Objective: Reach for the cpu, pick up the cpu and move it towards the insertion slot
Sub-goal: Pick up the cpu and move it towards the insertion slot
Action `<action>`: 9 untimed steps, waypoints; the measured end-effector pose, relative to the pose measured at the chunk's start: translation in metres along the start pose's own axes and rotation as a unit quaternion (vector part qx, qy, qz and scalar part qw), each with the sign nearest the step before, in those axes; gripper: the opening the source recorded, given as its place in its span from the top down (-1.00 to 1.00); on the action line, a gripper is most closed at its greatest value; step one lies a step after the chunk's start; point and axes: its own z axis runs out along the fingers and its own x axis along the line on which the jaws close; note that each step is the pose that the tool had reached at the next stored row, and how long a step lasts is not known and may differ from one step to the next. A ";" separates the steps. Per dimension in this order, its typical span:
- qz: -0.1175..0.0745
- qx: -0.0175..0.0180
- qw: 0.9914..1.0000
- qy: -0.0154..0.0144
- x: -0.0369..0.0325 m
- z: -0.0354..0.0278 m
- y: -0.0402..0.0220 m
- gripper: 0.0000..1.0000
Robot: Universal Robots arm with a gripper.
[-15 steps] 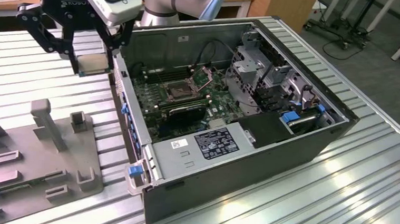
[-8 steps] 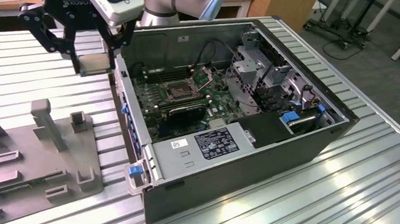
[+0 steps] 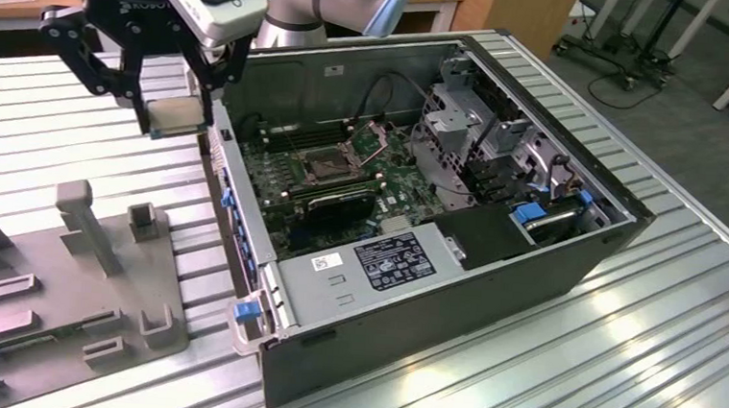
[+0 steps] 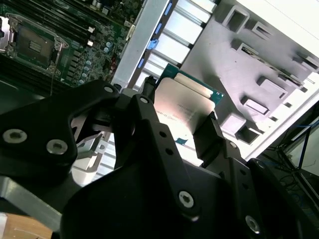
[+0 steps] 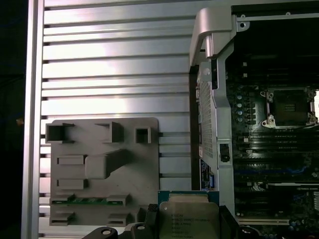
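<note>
The black pincer (image 3: 172, 104) was closed on the flat square silvery-beige cpu (image 3: 174, 114), held aloft just outside the open computer case's wall (image 3: 227, 190). The silver-framed, dark-centred insertion slot (image 3: 324, 165) lay inside, toward the exterior view's right and lower.

Black gripper (image 3: 172, 104), silver-grey arm (image 3: 333, 0)
</note>
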 end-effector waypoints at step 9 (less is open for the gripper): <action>0.000 0.000 1.000 0.000 -0.0036 0.0001 0.0001 -0.09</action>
